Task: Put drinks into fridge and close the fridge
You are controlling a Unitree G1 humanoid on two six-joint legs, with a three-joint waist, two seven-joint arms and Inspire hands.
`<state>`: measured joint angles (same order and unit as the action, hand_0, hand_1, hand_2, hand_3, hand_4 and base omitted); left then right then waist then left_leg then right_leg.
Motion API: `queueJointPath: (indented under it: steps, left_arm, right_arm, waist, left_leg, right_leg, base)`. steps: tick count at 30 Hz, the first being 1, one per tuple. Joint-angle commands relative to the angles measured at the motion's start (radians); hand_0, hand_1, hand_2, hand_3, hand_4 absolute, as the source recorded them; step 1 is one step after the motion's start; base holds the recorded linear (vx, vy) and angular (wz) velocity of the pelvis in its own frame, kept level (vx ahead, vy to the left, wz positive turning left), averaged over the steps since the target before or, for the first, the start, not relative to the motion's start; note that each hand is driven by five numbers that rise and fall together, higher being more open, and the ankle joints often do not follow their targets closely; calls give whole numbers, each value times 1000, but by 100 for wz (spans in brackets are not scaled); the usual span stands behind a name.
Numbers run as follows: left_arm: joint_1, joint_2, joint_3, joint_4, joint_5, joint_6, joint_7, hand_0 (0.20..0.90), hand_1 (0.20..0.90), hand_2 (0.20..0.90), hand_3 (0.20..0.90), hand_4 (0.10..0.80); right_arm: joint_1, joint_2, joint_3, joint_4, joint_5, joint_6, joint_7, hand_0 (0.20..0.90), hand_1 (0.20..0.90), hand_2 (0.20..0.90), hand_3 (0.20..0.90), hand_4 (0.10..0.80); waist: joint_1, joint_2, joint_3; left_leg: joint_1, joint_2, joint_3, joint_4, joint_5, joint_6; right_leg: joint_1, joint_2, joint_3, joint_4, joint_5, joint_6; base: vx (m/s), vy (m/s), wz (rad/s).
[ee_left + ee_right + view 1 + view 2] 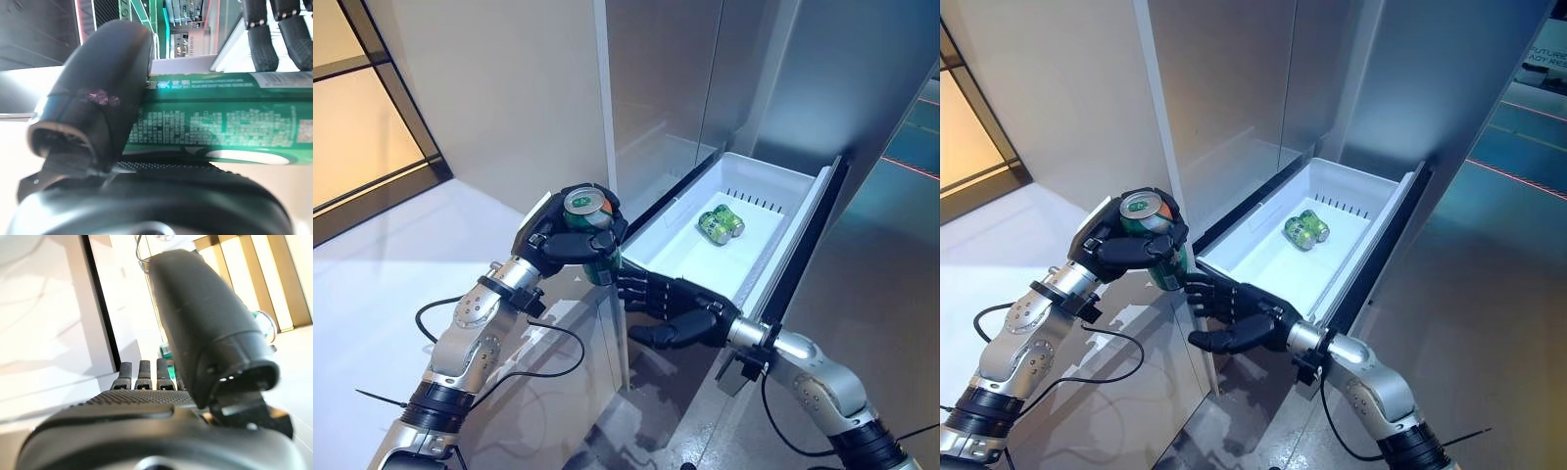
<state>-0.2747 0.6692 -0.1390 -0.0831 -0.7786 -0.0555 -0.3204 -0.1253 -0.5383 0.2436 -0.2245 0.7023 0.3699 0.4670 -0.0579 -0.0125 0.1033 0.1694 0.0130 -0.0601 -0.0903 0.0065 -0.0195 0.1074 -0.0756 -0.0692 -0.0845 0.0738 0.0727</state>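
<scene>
My left hand (570, 243) is shut on a green can (590, 206), held upright just left of the open white fridge drawer (783, 186). The can also shows in the left wrist view (220, 117), pinned by the thumb (105, 98). My right hand (677, 311) is open, its fingers straight and pointing toward the can, right below it at the drawer's near corner. The right wrist view shows its palm (132, 401). Green cans (721, 224) lie on their sides in the drawer's far part.
The tall grey fridge (705, 78) stands behind the drawer, the drawer's front panel (597, 333) on the right. The pale counter top lies to the left, with a dark-framed window (372, 117) at the far left.
</scene>
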Motion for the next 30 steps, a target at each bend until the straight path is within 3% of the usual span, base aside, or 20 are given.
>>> queueJointPath:
  steps: [1,11,21,30]
  left_arm:
    - [-175,33,61,-142,-107,-137,-26,300,300,300,200,100]
    - [-221,34,9,-207,-141,-109,-44,300,300,300,200,100]
    - [-251,54,-34,-244,-128,-131,-11,300,300,300,200,100]
    - [-248,89,-8,-240,-134,-159,14,300,300,300,200,100]
  right_arm:
    - [-123,7,-45,-135,94,-79,-32,900,900,900,900,800]
    - [-194,-11,5,-172,101,-69,-65,900,900,900,900,800]
    - [-237,-33,51,-163,90,-47,-130,900,900,900,900,800]
    - [-251,-55,18,-142,154,-123,-148,900,900,900,900,800]
  waist:
    - [-5,-16,-75]
    - [4,-21,-75]
    - [10,-23,-83]
    - [14,-25,-90]
  left_leg:
    - [-14,-25,149,3,-5,32]
    - [-14,-23,140,3,-4,32]
    - [-14,-20,139,3,-3,27]
    - [-17,-18,136,3,-1,24]
  right_leg:
    - [21,11,72,2,-6,-3]
    - [25,10,65,2,-6,-5]
    - [28,8,57,-3,-4,-3]
    - [26,8,53,-3,-2,-2]
  base:
    - [0,0,0]
    - [-1,-9,-4]
    - [-1,-2,0]
    - [4,2,0]
